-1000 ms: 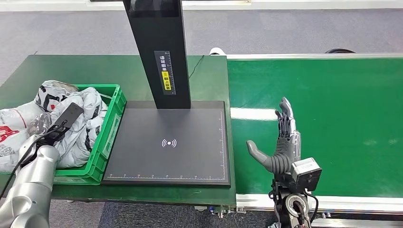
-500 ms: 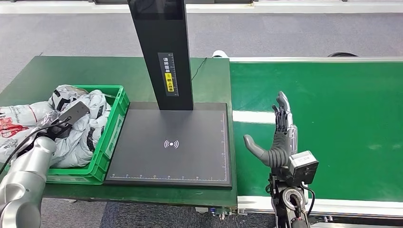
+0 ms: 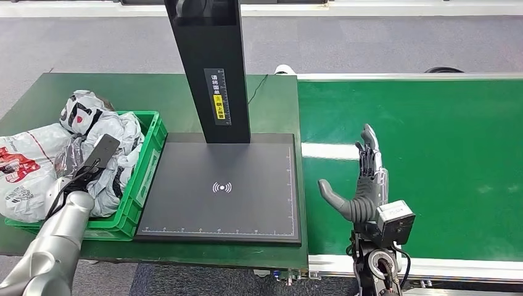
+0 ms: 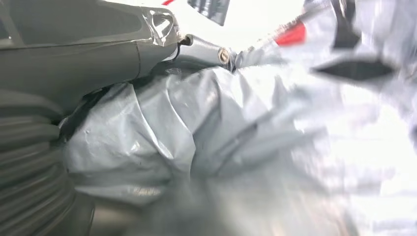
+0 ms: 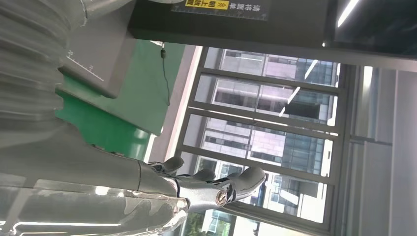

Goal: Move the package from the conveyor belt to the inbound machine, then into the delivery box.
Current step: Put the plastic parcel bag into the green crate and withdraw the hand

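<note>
Your left hand (image 3: 86, 166) lies buried among the crumpled grey plastic packages (image 3: 114, 148) inside the green plastic crate (image 3: 145, 166); its grip is hidden. Right hand (image 3: 364, 185) is empty, fingers spread.

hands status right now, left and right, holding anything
Left hand: down among the grey packages in the green crate; grip cannot be told.
Right hand: open, empty, upright over the conveyor belt.

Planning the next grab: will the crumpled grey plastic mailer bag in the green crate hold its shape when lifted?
Probably not. The crumpled grey plastic mailer bag is deeply creased, so likely floppy and sagging. Its glossy film looks slippery. It mounds above the green plastic crate, so neighbours may shift.
</note>
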Robot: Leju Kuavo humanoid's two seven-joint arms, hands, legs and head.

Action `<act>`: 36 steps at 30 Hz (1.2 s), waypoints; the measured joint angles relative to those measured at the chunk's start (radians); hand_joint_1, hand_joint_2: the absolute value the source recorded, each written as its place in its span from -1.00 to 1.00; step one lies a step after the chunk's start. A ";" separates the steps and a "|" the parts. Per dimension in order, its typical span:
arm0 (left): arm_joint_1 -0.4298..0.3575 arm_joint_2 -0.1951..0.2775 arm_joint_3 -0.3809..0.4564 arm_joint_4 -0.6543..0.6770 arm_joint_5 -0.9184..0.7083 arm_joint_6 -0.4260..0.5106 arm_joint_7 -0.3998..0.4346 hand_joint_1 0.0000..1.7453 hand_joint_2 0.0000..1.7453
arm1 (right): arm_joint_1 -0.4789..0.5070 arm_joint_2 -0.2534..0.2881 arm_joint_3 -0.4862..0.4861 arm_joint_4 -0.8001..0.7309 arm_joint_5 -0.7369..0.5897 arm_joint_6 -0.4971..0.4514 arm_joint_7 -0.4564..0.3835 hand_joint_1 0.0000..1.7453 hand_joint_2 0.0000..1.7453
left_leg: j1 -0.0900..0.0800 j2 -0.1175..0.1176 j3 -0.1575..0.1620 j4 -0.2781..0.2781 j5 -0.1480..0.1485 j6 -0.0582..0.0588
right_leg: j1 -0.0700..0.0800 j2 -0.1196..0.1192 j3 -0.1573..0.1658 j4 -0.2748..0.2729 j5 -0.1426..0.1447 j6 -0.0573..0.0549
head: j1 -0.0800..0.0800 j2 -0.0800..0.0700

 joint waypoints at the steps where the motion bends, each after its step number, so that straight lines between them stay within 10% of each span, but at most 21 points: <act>1: 0.015 -0.013 -0.001 -0.033 0.044 0.024 -0.039 -1.00 1.00 | 0.002 -0.001 0.000 -0.001 -0.002 -0.001 0.000 -1.00 1.00 | 0.000 0.000 -0.001 0.000 0.000 0.000 | 0.000 0.000 -0.001 0.000 0.000 0.000 | 0.000 0.000; 6: 0.097 -0.082 -0.041 -0.221 0.249 0.125 -0.198 -1.00 1.00 | 0.004 -0.002 0.002 -0.002 -0.016 -0.014 0.000 -1.00 1.00 | 0.000 0.000 -0.006 0.000 0.000 0.000 | -0.001 0.001 -0.005 0.000 0.000 0.000 | 0.000 0.000; 15: 0.166 -0.158 -0.154 -0.351 0.279 0.166 -0.220 -1.00 1.00 | 0.000 -0.007 0.010 0.004 -0.020 -0.019 0.000 -1.00 1.00 | 0.000 0.001 -0.008 0.000 -0.001 0.000 | 0.000 0.001 -0.007 0.000 0.000 0.000 | -0.001 0.000; 26: 0.197 -0.185 -0.194 -0.377 0.298 0.195 -0.207 -1.00 1.00 | -0.006 -0.011 0.010 0.015 -0.020 -0.018 -0.001 -1.00 1.00 | 0.000 0.004 -0.010 0.000 -0.001 0.000 | 0.000 0.005 -0.010 0.000 0.001 0.000 | 0.000 0.000; 36: 0.261 -0.189 -0.189 -0.474 0.405 0.335 -0.360 -1.00 1.00 | -0.036 -0.011 0.010 0.047 -0.020 -0.014 -0.003 -1.00 1.00 | 0.001 0.007 -0.017 0.000 -0.001 0.000 | 0.001 0.007 -0.017 0.000 0.001 -0.001 | 0.000 0.000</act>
